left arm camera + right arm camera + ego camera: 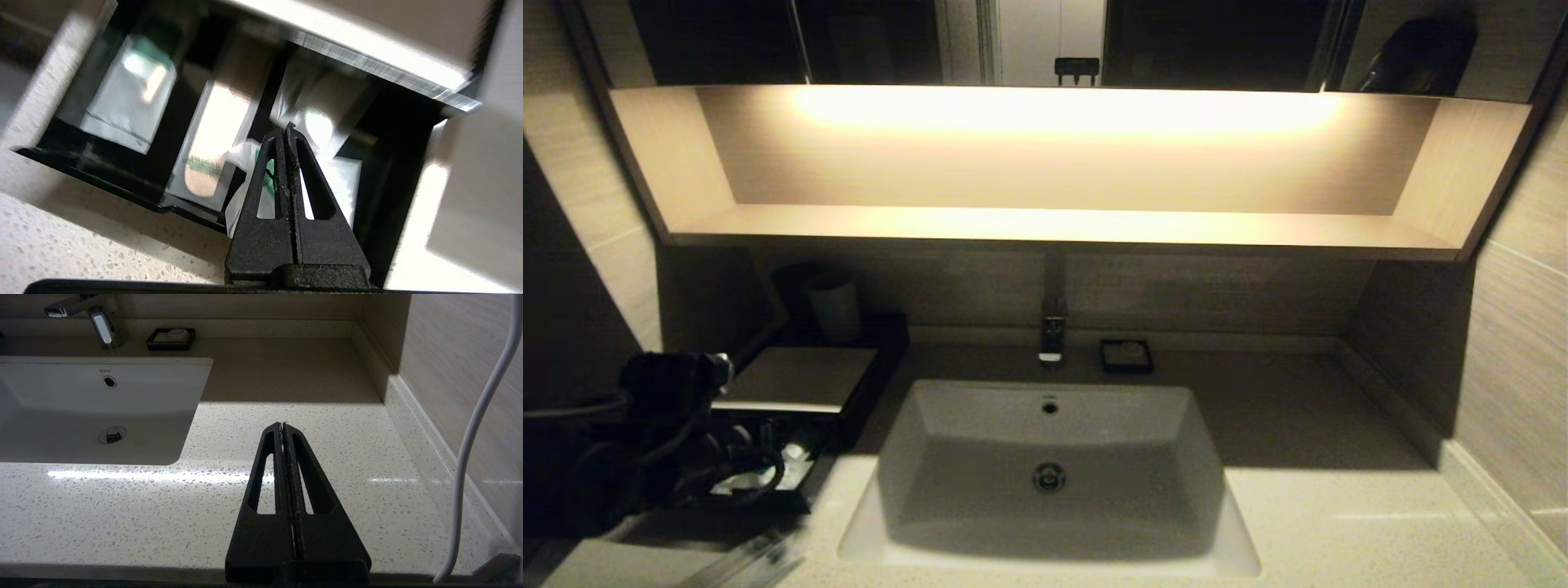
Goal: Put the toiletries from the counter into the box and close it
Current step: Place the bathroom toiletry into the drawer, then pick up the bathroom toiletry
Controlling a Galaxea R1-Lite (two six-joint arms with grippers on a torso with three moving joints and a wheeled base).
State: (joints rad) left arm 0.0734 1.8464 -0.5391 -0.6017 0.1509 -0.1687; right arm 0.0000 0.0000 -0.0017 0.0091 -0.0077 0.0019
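Left pincer, pressed closed and gripping nothing, hovers over the drawer (packets inside); descending risks snagging wrappers.

Speckled glossy stone counter, glossy black box with brushed-metal top, clear crinkly plastic toiletries.

Box at counter's left rear: low, black, flat beige-silver top panel; shallow drawer pulled out toward the front edge, divided into compartments. Clear-wrapped toiletries lie inside; flat packet, long slim pack, white-green packet. Another slim packet lies on the counter before the drawer.
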